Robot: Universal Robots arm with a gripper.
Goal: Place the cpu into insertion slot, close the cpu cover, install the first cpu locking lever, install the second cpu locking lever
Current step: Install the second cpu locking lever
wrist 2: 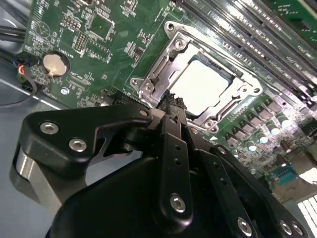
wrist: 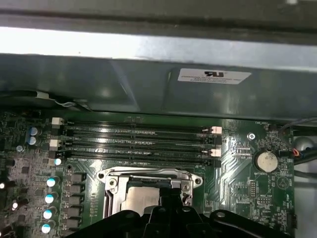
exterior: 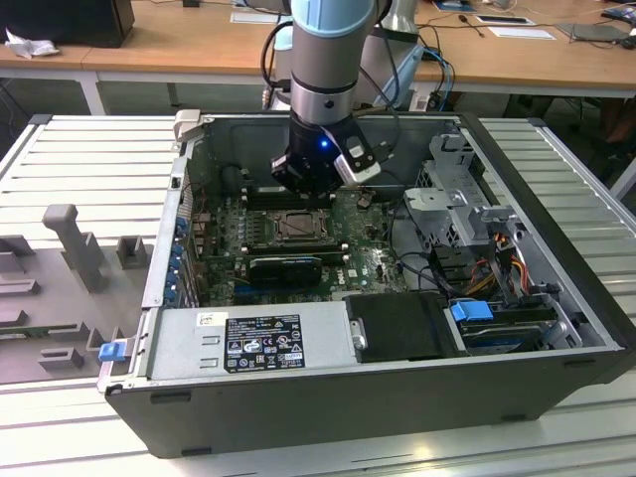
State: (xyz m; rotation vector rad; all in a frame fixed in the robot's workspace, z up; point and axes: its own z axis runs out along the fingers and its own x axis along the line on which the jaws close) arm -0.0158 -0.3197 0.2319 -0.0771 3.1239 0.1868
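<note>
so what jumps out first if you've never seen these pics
The open grey computer case lying on its side, with the arm's claw lowered inside it over the green board. In both wrist views the pale cpu sits in the insertion slot, with the silvery cpu cover framing it and the claw's tip at the frame's edge.

The exterior view looks down at a slant from above the near side of the open computer case (exterior: 397, 397), taking in the whole case and the desks at the far side. Both wrist views sit close above the green circuit board (wrist 2: 89, 54), looking past the gripper (wrist 2: 171, 106). All three views share the insertion slot (exterior: 298, 229) and the long memory slots (wrist: 138, 144) beside it.
</note>
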